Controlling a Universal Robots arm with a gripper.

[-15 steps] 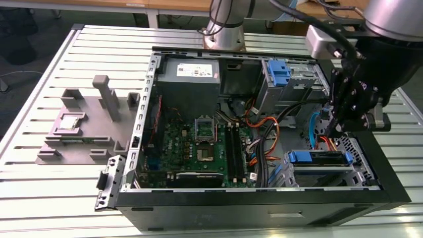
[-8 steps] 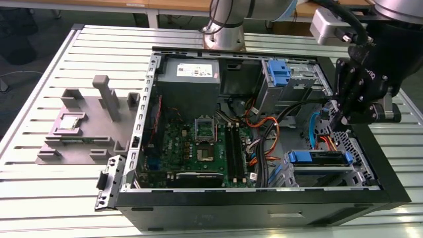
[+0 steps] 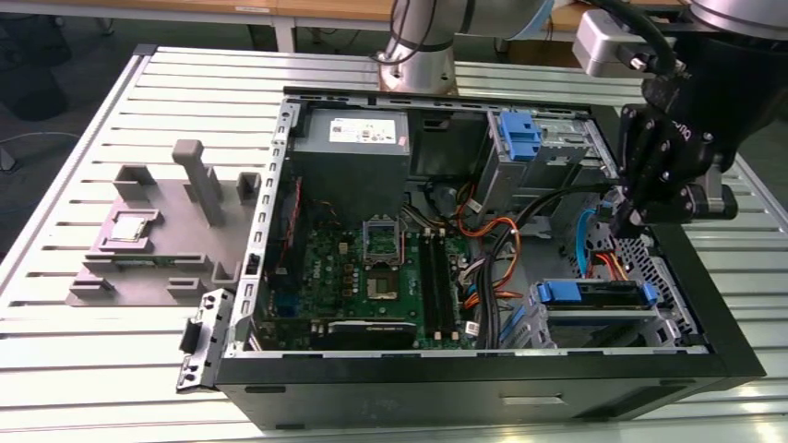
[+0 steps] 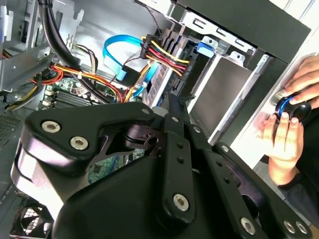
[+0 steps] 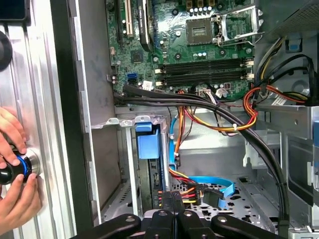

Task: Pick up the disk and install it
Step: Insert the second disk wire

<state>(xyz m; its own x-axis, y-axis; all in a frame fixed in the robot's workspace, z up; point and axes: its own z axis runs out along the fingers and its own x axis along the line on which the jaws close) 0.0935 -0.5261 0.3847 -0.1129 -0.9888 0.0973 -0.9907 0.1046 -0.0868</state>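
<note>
One disk (image 3: 562, 293), blue-framed, edge-on in the grey cage (image 3: 615, 325); jaws narrow, together, empty, near it.

- The black gripper (image 4: 172, 107) body fills the near part of the second wrist view, with silver screws on its linkage plates; its jaws stand pressed together into one narrow tip.
- Just beyond the jaws, a bundle of red, yellow and black wires (image 4: 162, 52) ends in a black connector.
- Beside this bundle runs a flat blue cable (image 4: 115, 52).
- To one side of the jaws stands a grey metal drive cage (image 4: 227, 89) with a blue tab (image 4: 207, 47) at its far end.
- Past the black case wall (image 4: 259, 22), a person's hands (image 4: 286, 127) hold a round blue-ringed button (image 4: 291, 107) on the light worktop (image 4: 299, 52).
</note>
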